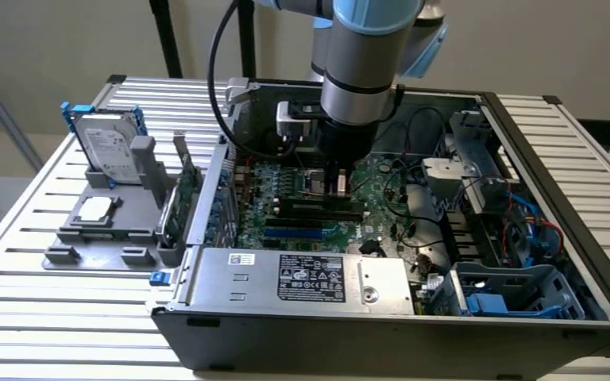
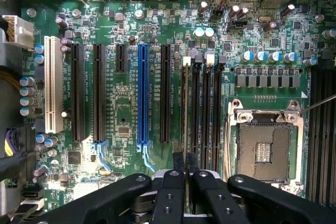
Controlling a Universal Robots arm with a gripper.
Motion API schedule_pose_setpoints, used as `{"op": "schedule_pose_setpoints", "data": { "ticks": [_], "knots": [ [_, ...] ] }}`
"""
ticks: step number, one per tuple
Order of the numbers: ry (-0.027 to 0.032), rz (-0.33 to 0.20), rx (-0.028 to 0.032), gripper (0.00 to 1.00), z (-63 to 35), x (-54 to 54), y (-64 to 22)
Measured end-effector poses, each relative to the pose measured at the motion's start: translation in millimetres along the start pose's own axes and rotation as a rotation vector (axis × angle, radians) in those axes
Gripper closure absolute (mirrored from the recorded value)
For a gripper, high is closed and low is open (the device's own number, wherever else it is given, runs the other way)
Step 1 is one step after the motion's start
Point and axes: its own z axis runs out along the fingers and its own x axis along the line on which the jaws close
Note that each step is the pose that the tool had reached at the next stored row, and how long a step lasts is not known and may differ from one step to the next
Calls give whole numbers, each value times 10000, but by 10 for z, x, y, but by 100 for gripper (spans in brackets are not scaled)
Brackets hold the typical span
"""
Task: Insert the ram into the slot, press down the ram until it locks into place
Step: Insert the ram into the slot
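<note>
Tool [image 1: 336, 189] hangs straight down from the arm [image 1: 364, 71] inside the open case [image 1: 390, 333], low over the board [image 1: 283, 230]. From the wrist, the tool [image 2: 185, 163] is narrow, its two black fingers [image 2: 178, 163] drawn close with only a slim line between them. That line runs on as a thin brownish-green strip, the ram [image 2: 185, 108] seen edge-on, pinched between the fingertips. It lies along the slot [image 2: 186, 69], the outermost of four parallel black sockets, on the side toward the blue slot [image 2: 142, 98]. I cannot tell whether the ram is seated or just above the slot, nor how the end clips stand. On the far side of the four sockets sits the empty processor socket [image 2: 262, 150]. In the exterior view the case rests on a slatted table [image 1: 29, 317], with a hard drive [image 1: 109, 151] propped in a grey holder [image 1: 98, 230] at the exterior view's left.
</note>
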Motion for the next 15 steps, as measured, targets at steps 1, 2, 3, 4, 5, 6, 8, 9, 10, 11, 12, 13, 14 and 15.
{"op": "schedule_pose_setpoints", "data": {
  "ticks": [1, 2, 3, 4, 5, 6, 8, 9, 10, 11, 12, 13, 14, 15],
  "knots": [
    [-1, 0, 0, 87, 4, -3, 0],
    [-2, 0, 1, 87, 7, -6, 0],
    [-1, 0, 0, 87, 10, -8, 0],
    [-1, -1, 0, 87, 14, -8, 0],
    [-3, 0, 1, 87, 18, -9, 0],
    [-1, 0, 0, 87, 21, -9, 0],
    [1, 0, -1, 87, 22, -9, 0],
    [1, -2, -1, 87, 22, -9, 0],
    [-1, -2, 0, 87, 23, -9, 0],
    [-1, -2, 0, 87, 24, -9, 0],
    [-1, -3, 0, 87, 24, -9, 0],
    [-1, -4, 0, 87, 25, -9, 0],
    [-1, -5, 0, 87, 25, -9, 0],
    [-1, -5, 0, 87, 27, -9, 0]
  ]
}}
